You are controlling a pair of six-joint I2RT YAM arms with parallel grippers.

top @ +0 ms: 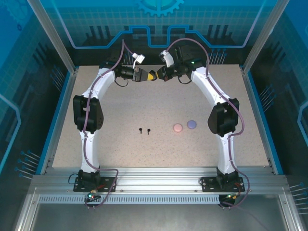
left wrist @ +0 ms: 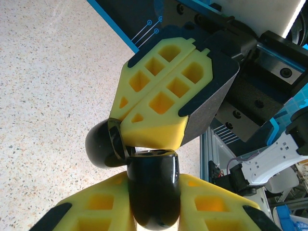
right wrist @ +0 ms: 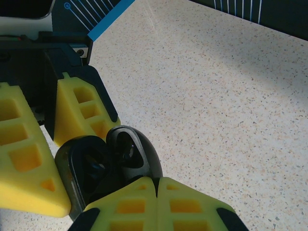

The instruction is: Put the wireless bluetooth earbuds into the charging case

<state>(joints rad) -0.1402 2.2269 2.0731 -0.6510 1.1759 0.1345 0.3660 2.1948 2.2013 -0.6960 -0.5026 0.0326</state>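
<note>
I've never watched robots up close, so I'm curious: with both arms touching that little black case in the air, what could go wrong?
The open black case is pinched in the air by the tips of the left jaws only; a slip could drop it.
The left jaws grip one half and the shut right tips touch the other, so uneven pushing might strain where they join.
The black earbuds lie far off on the table, so the right arm must probably move away to fetch them.

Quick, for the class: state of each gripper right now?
Left gripper: closed on one half of the open black charging case.
Right gripper: closed and empty, its tips touching the other half.
</note>
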